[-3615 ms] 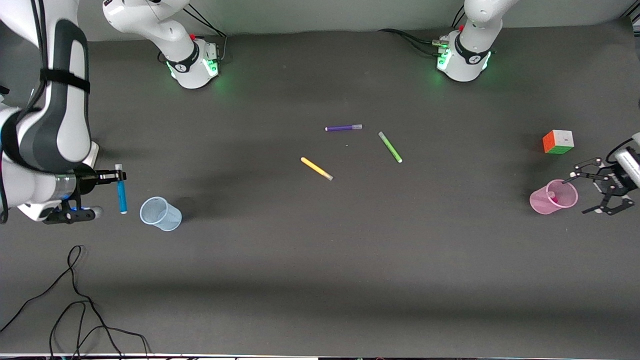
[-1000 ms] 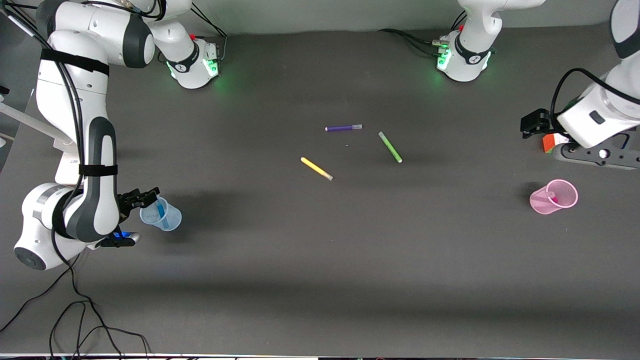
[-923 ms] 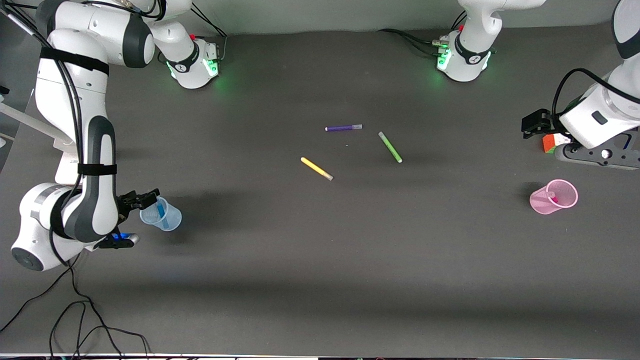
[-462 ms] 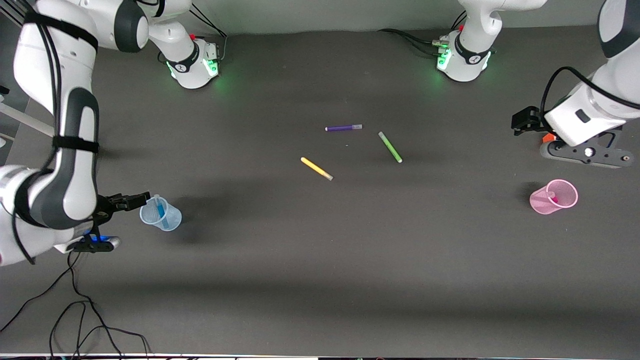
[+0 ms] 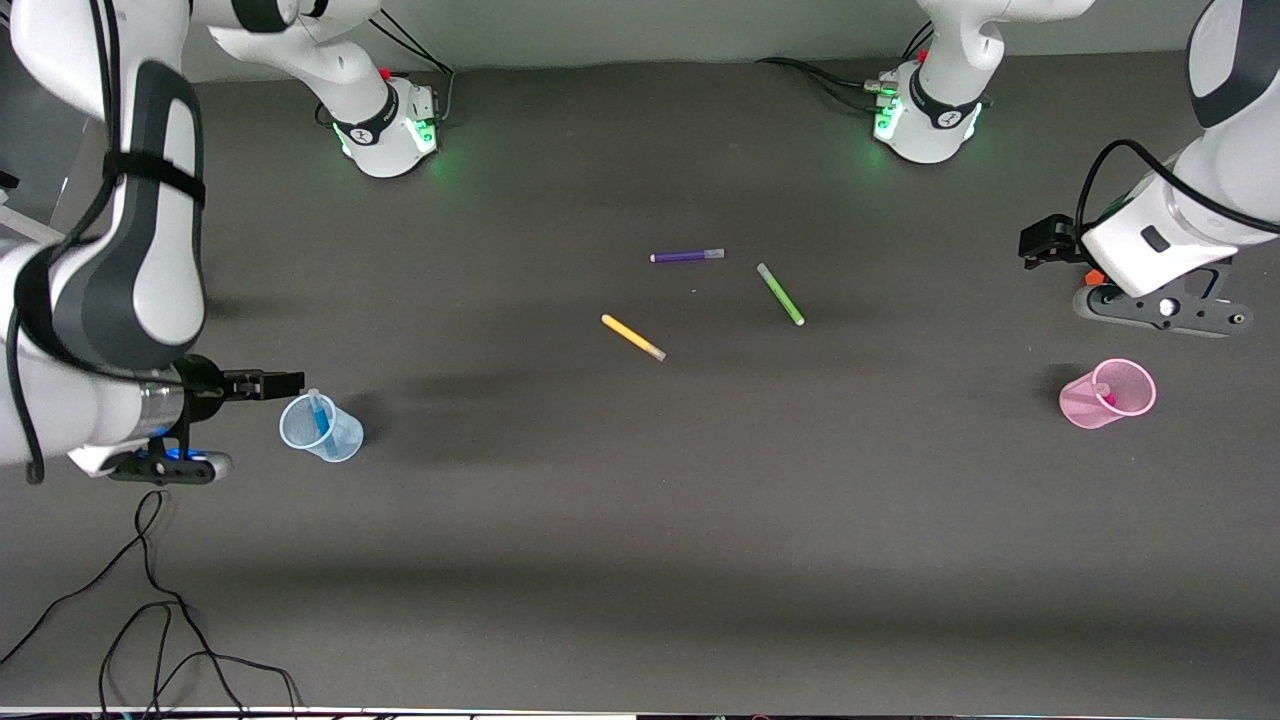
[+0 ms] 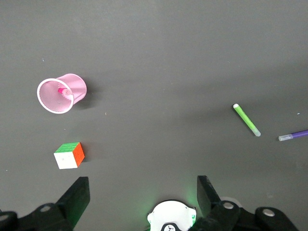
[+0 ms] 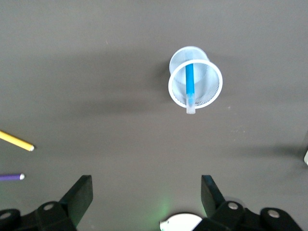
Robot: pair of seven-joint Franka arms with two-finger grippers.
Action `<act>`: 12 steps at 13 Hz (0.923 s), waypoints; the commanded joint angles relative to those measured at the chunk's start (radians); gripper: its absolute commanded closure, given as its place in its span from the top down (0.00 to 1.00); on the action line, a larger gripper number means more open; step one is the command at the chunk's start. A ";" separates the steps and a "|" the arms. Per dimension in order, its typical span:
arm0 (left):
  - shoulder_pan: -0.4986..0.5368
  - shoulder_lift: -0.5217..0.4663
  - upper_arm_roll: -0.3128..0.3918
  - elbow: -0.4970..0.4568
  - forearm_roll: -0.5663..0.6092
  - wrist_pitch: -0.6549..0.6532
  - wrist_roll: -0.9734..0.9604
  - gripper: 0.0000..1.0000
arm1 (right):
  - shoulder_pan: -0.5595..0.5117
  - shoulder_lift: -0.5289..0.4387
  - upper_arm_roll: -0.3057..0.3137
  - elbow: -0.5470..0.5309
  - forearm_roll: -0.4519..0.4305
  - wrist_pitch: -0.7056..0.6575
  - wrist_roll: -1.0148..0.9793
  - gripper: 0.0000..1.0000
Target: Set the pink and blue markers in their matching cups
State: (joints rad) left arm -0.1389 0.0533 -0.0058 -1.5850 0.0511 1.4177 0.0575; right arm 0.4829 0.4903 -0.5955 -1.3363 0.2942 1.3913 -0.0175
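Jaws apart; two cups (image 5: pixel 321 428), five markers (image 5: pixel 632 337).

Five markers in all: a blue marker (image 5: pixel 319 415) inside the blue cup (image 5: pixel 336 437), a pink marker (image 5: pixel 1104 393) inside the pink cup (image 5: pixel 1085 410), and three loose on the tabletop (image 5: pixel 640 520): purple (image 5: pixel 687 256), green (image 5: pixel 780 294), yellow (image 5: pixel 633 337). Two cups. One cube (image 6: pixel 69 155) near the pink cup.
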 commanded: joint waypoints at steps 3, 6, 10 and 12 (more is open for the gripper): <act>-0.002 -0.023 0.010 -0.013 -0.005 0.018 -0.001 0.99 | 0.135 -0.222 -0.056 -0.254 -0.079 0.176 0.126 1.00; 0.007 -0.012 0.012 -0.001 -0.005 0.021 0.025 0.99 | 0.148 -0.332 -0.050 -0.342 -0.115 0.250 0.189 1.00; 0.007 -0.010 0.010 0.000 -0.005 0.023 0.027 0.99 | -0.028 -0.440 0.134 -0.373 -0.217 0.275 0.197 1.00; 0.007 -0.012 0.010 0.000 -0.005 0.021 0.027 0.99 | -0.212 -0.469 0.317 -0.371 -0.253 0.267 0.189 1.00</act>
State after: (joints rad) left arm -0.1310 0.0523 0.0016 -1.5844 0.0511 1.4311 0.0695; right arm 0.4092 0.0834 -0.4304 -1.6657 0.0850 1.6359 0.1471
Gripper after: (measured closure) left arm 0.004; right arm 0.000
